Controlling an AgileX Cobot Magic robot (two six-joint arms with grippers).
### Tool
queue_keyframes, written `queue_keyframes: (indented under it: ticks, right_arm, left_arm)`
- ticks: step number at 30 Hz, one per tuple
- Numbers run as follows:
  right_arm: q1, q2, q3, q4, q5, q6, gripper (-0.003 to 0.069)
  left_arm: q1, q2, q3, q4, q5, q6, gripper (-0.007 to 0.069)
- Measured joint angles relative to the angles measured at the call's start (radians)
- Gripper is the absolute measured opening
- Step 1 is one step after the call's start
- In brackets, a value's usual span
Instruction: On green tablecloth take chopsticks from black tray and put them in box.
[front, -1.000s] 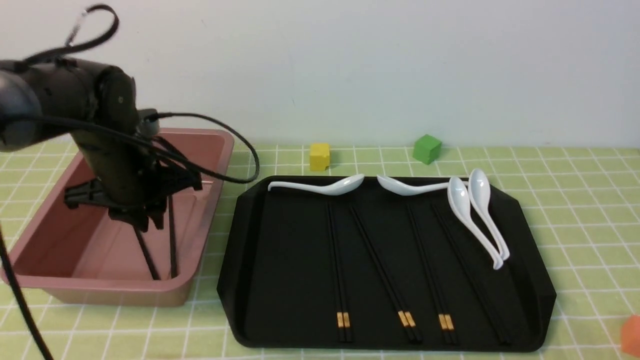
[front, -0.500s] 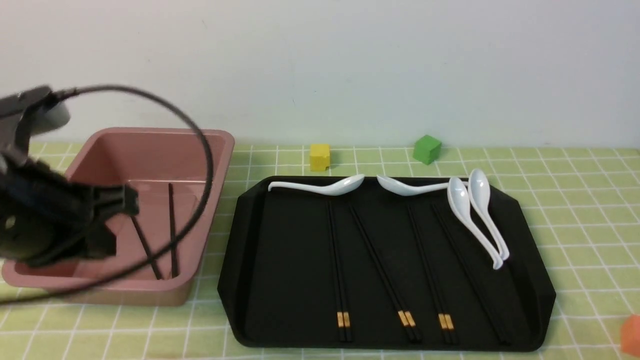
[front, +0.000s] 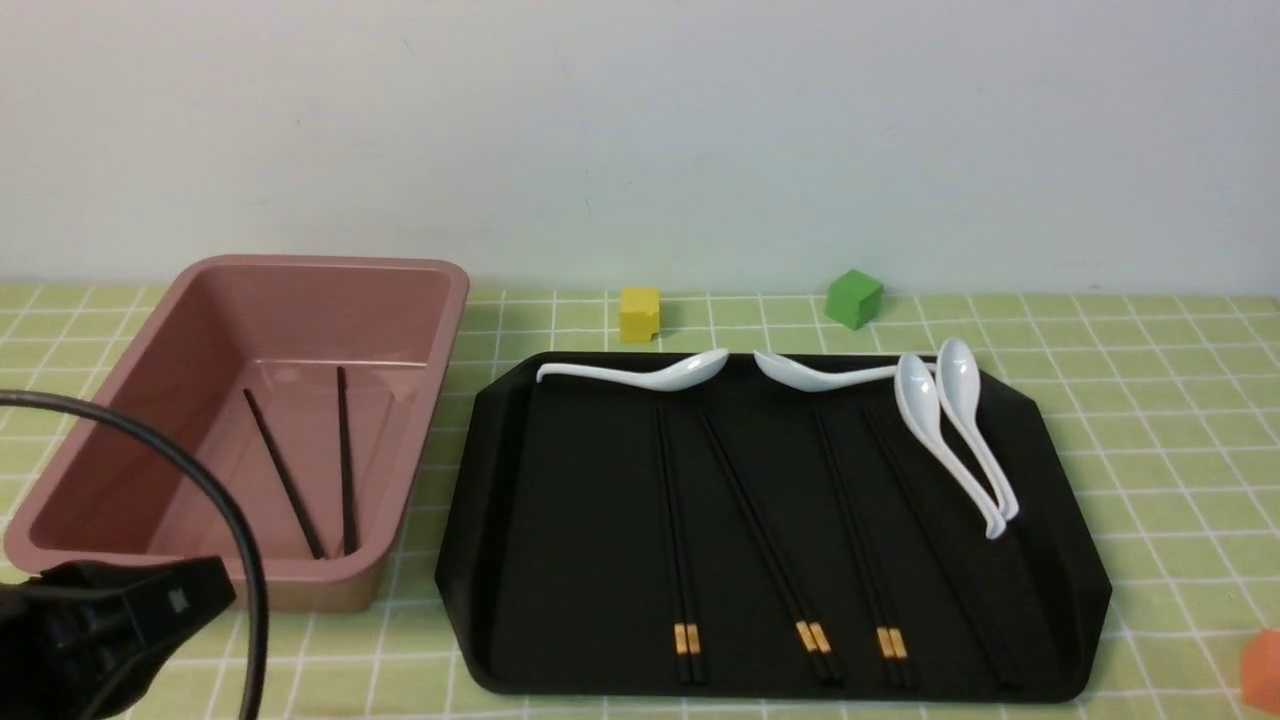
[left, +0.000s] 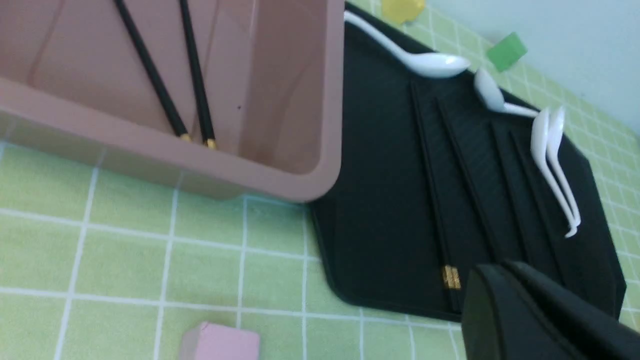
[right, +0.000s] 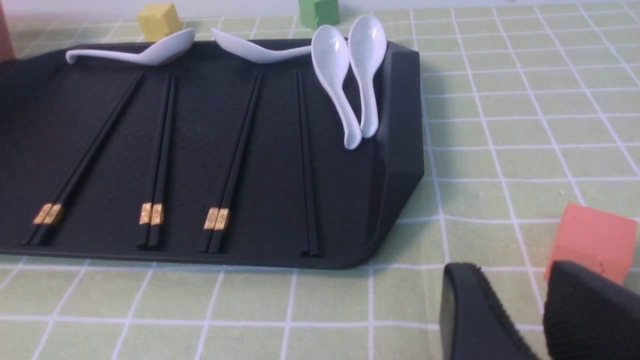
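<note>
The pink-brown box (front: 300, 310) stands at the left on the green tablecloth (front: 1150, 420), with two black chopsticks (front: 345, 460) lying loose inside; they also show in the left wrist view (left: 198, 85). The black tray (front: 560, 520) beside it holds several chopstick pairs (front: 764, 540), also in the right wrist view (right: 157, 150). My left gripper (left: 500, 267) is shut and empty, over the cloth in front of the box. The left arm (front: 110, 620) sits low at the near left. My right gripper (right: 512, 270) is open and empty over the cloth, right of the tray.
Several white spoons (front: 920, 395) lie along the tray's far edge and right side. A yellow cube (front: 639, 312) and a green cube (front: 854, 297) stand behind the tray. An orange cube (right: 592, 240) sits by my right gripper. A pink cube (left: 220, 345) lies near the box's front.
My left arm pulled back from over the box down to the near left corner. The two chopsticks stay lying in the box. The tray's contents did not move.
</note>
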Motion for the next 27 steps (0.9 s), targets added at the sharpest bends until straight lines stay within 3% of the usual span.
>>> queue_keyframes:
  ticks: [16,22,27]
  right_arm:
    - [0.0,0.0,0.0,0.0,0.001,0.0,0.024]
    - [0.0,0.0,0.0,0.0,0.001,0.0,0.024]
    - [0.0,0.0,0.0,0.0,0.001,0.0,0.024]
  left_arm:
    - [0.0,-0.006,0.003,0.035,-0.011,0.045,-0.0013]
    - [0.0,-0.111,0.079,0.189,-0.052,0.086,-0.0013]
    - [0.0,-0.283,0.205,0.361,-0.098,-0.023,-0.0013]
